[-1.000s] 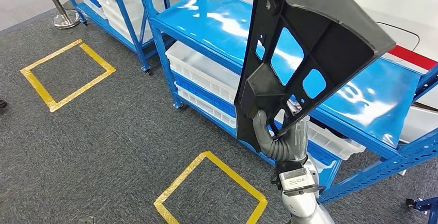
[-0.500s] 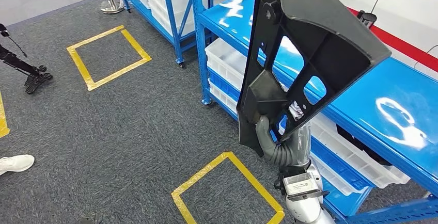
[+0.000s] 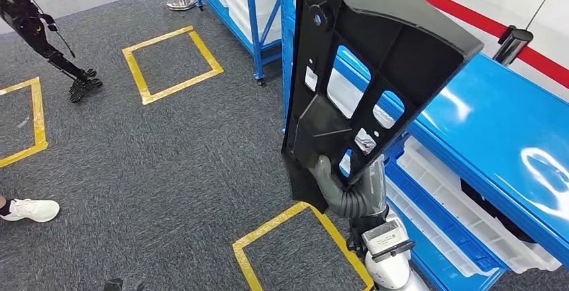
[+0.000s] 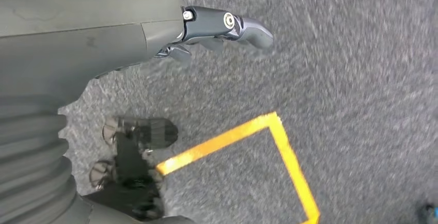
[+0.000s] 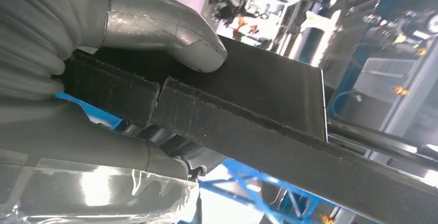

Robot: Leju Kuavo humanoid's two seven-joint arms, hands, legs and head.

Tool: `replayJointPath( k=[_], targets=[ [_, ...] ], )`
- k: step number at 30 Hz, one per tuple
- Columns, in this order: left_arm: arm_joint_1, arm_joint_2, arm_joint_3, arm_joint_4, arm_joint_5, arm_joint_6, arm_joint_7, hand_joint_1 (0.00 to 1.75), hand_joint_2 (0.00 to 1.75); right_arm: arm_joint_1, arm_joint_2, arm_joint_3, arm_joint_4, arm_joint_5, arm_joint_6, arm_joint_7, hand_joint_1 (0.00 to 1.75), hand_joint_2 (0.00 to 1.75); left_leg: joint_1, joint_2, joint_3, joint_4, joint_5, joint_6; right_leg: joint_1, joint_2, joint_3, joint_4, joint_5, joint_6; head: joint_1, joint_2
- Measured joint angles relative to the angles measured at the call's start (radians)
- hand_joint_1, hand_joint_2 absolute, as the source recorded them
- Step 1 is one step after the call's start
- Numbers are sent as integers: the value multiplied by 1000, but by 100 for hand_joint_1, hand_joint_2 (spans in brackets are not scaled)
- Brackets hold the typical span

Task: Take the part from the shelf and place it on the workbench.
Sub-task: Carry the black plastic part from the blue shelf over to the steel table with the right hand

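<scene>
While the grey carpet (image 3: 168, 163) with its yellow taped squares (image 3: 171, 63) spreads across the floor, a blue shelf (image 3: 496, 130) runs along the right, white bins (image 3: 463, 217) stored under its glossy top. In front of that shelf the black part (image 3: 376, 70), a large flat ribbed panel with cut-out windows, stands upright and slightly tilted, raised off every surface. The right hand (image 3: 345, 194) clamps its lower edge from below, thumb on one face and fingers on the other. The left hand (image 4: 217, 28) hangs over the carpet, fingers extended and apart, holding nothing. A person's white shoe (image 3: 30, 209) sits at the far left.
</scene>
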Motion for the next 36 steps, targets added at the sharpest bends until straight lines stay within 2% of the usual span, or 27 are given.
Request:
replayJointPath(
  k=[1, 3, 4, 5, 6, 8, 9, 10, 11, 12, 13, 14, 16, 18, 19, 21, 23, 24, 25, 26, 27, 29, 31, 32, 34, 35, 36],
  targets=[
    [-1, 4, 0, 0, 1, -1, -1, 0, 175, -1, 2, 1, -2, -2, 4, 0, 175, 175, -6, 8, 11, -21, 2, 7, 2, -8, 2, -1, -2, 4, 0, 0],
    [0, 10, 0, 0, -1, 8, -2, 0, 175, -3, 5, 4, -5, -10, 15, 0, 175, 175, -11, -10, 12, -30, 4, 21, 5, -24, 6, -7, -5, 14, -1, 0],
    [2, 12, -1, 0, -5, 25, -1, 0, 175, -5, 6, 6, -6, -14, 20, 0, 175, 175, -10, -21, 18, -40, 9, 27, 5, -18, 6, -4, -9, 18, 0, 0],
    [2, 13, -3, 1, -11, 47, 1, 0, 175, -8, 7, 7, -8, -18, 24, -1, 175, 175, -8, -32, 24, -52, 16, 35, 6, -1, -1, 12, -19, 20, 1, 0],
    [1, 13, -4, 1, -17, 71, 4, 0, 175, -11, 7, 8, -9, -22, 25, -2, 175, 175, -6, -43, 30, -63, 22, 41, 5, 24, -18, 48, -37, 18, 3, 0],
    [-2, 13, -7, 1, -24, 107, 9, 0, 175, -13, 6, 8, -10, -34, 28, -4, 175, 175, -4, -66, 30, -69, 28, 47, 1, 67, -84, 180, -90, 10, 7, 0],
    [-2, 13, -8, 1, -28, 120, 11, 0, 175, -12, 4, 7, -10, -41, 29, -5, 175, 175, -4, -80, 28, -69, 28, 48, -1, 74, -120, 245, -110, 10, 9, 0],
    [-2, 13, -9, 1, -35, 132, 15, 0, 175, -11, 2, 6, -10, -46, 29, -6, 175, 175, -4, -94, 27, -68, 28, 48, -3, 76, -144, 281, -117, 15, 10, 0],
    [-1, 12, -12, 1, -46, 148, 21, 0, 175, -9, 0, 5, -10, -49, 27, -8, 175, 175, -4, -109, 26, -66, 28, 47, -4, 77, -147, 277, -106, 25, 12, 0],
    [-1, 10, -19, 1, -60, 170, 29, 0, 175, -5, -2, 1, -11, -51, 23, -10, 175, 175, -4, -123, 26, -64, 27, 45, -7, 80, -130, 231, -80, 37, 13, 0],
    [-2, 6, -27, 2, -75, 195, 39, 0, 175, 2, -5, -4, -15, -52, 17, -14, 175, 175, -3, -137, 24, -58, 25, 42, -11, 90, -97, 157, -46, 49, 15, 0],
    [-3, 2, -36, 2, -90, 219, 48, 0, 175, 11, -9, -13, -19, -55, 9, -20, 175, 175, -4, -151, 22, -51, 22, 37, -14, 102, -67, 90, -19, 54, 17, 0],
    [-5, -5, -53, 2, -111, 249, 60, 0, 175, 31, -18, -32, -34, -63, -4, -32, 175, 175, -6, -171, 13, -37, 16, 26, -16, 118, -33, 16, 9, 47, 19, 0],
    [-4, -8, -67, 2, -124, 260, 73, 0, 175, 46, -27, -48, -46, -70, -15, -41, 175, 175, -4, -182, 6, -34, 16, 17, -14, 108, -30, 14, 13, 29, 18, 0],
    [-4, -9, -73, 3, -128, 262, 80, 0, 175, 51, -31, -55, -51, -71, -21, -46, 175, 175, -2, -178, 2, -30, 14, 13, -16, 102, -29, 13, 15, 23, 18, 0],
    [-5, -10, -80, 4, -132, 265, 89, 0, 175, 65, -37, -66, -61, -70, -34, -57, 175, 175, -1, -132, -19, 19, -16, 4, -19, 88, -24, 10, 17, 10, 12, 0],
    [-9, -11, -85, 4, -131, 268, 94, 0, 175, 83, -42, -76, -70, -67, -45, -66, 175, 175, 3, -76, -78, 145, -82, -6, -14, 69, -19, 10, 12, -3, 6, 0],
    [-10, -12, -86, 4, -131, 269, 95, 0, 175, 90, -44, -79, -73, -66, -49, -69, 175, 175, 6, -65, -113, 214, -111, -10, -10, 59, -18, 10, 10, -6, 5, 0],
    [-10, -12, -87, 4, -130, 270, 96, 0, 175, 96, -47, -82, -74, -66, -51, -71, 175, 175, 9, -60, -138, 260, -124, -12, -7, 49, -16, 10, 8, -8, 5, 0],
    [-9, -13, -88, 5, -129, 270, 97, 0, 175, 100, -48, -84, -75, -65, -53, -72, 175, 175, 11, -58, -144, 268, -117, -12, -4, 39, -15, 10, 6, -10, 5, 0],
    [-9, -13, -89, 5, -128, 272, 97, 0, 175, 103, -50, -85, -77, -65, -54, -73, 175, 175, 11, -54, -128, 235, -93, -9, -2, 29, -13, 10, 4, -11, 5, 0],
    [-10, -12, -89, 4, -124, 275, 97, 0, 175, 105, -51, -88, -82, -65, -54, -73, 175, 175, 3, -22, -51, 94, -31, 6, 3, 11, -5, 9, -2, -9, 6, 0],
    [-13, -12, -89, 4, -119, 279, 93, 0, 175, 103, -53, -89, -85, -68, -51, -73, 175, 175, -11, 8, 0, -1, -4, 23, 7, -6, 0, 8, -8, -2, 6, 0],
    [-15, -12, -89, 4, -116, 281, 89, 0, 175, 101, -53, -89, -86, -70, -48, -73, 175, 175, -16, 10, 4, -12, -5, 29, 9, -15, 1, 7, -11, 2, 5, 0],
    [-16, -11, -88, 4, -111, 287, 85, 0, 175, 92, -54, -90, -86, -77, -40, -70, 175, 175, -16, -12, 9, -25, 1, 42, 10, -28, 3, 3, -15, 10, 3, 0],
    [-17, -12, -88, 4, -109, 290, 85, 0, 175, 86, -54, -90, -85, -80, -37, -67, 175, 175, -14, -24, 16, -38, 8, 47, 10, -17, 1, 10, -21, 13, 4, 0],
    [-19, -13, -87, 4, -107, 291, 84, 0, 175, 80, -55, -91, -85, -84, -34, -65, 175, 175, -11, -35, 24, -52, 15, 54, 10, 6, -9, 35, -34, 12, 4, 0]
  ],
)
